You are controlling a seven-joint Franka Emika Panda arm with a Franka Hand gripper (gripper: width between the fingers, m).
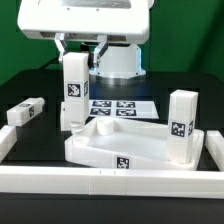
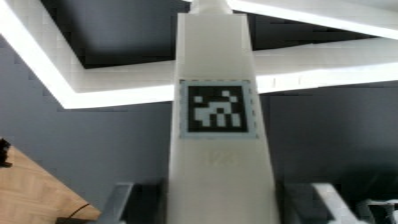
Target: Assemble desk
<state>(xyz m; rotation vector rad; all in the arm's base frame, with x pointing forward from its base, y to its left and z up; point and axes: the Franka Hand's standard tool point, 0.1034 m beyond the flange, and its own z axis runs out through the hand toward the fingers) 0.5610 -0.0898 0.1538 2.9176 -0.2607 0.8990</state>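
Desk tray [image 1: 90,150] was white, smooth, rimmed plastic; claw [image 1: 76,58] pinched a tagged rectangular leg [image 1: 73,95] upright.

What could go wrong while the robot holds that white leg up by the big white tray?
1. The gripper pinches only the top of the held leg, so the leg might tilt or slip as its lower end meets the tabletop corner.
2. Pushing there might shove the tabletop, which could wobble the standing leg at its other end.
3. The loose leg lies close by, and a wide swing might knock it.
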